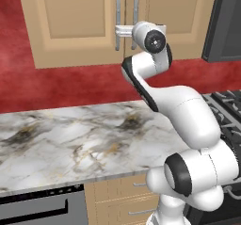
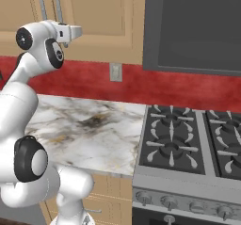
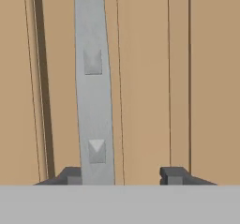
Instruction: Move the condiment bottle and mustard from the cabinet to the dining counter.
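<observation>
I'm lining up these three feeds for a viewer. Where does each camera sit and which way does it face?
Left base view: behind the arm's left, facing the cabinet and marble counter; arm at right.
Right base view: behind the arm's right, facing counter and stove; arm at left.
Hand view: on the hand, facing the door, with the tool straddling a silver handle.
Shared: both base views show the tool at the cabinet handles.

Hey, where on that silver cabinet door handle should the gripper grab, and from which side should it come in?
Grip the handle on its bar, between its two mounting posts, coming straight at the cabinet front. The bar is a slim vertical strip standing off the closed door, so the gripper fingers should straddle it side to side. It now sits near one finger, so centring first seems wise.
</observation>
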Available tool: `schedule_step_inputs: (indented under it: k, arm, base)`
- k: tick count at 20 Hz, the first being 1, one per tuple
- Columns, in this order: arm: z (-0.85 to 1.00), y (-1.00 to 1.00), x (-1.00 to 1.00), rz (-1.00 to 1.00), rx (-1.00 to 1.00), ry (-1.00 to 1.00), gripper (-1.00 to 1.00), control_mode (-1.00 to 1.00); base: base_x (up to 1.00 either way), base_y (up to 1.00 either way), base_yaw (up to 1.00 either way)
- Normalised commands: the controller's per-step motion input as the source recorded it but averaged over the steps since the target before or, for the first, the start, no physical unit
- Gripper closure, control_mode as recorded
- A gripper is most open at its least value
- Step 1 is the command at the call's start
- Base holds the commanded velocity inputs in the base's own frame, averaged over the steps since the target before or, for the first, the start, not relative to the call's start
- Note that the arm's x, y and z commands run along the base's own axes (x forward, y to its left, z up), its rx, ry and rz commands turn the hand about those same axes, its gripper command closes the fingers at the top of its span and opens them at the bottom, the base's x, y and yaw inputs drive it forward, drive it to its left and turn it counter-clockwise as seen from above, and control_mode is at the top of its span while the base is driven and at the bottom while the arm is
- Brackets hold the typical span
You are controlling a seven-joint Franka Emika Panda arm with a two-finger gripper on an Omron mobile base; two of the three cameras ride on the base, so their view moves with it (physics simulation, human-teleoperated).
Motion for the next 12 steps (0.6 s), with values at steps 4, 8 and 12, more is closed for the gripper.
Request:
schedule_step_inputs:
  k: [4,8,12]
  arm:
    - [0.0,0.0,0.0,0.0,0.0,0.0,1.0,-1.0]
    - [0.0,0.0,-0.01,0.0,0.0,0.0,1.0,-1.0]
    - [0.0,0.0,-0.28,0.01,0.0,0.0,1.0,-1.0]
  base:
    - [0.0,0.0,0.0]
    - [0.0,0.0,0.0]
    - [0.0,0.0,0.0]
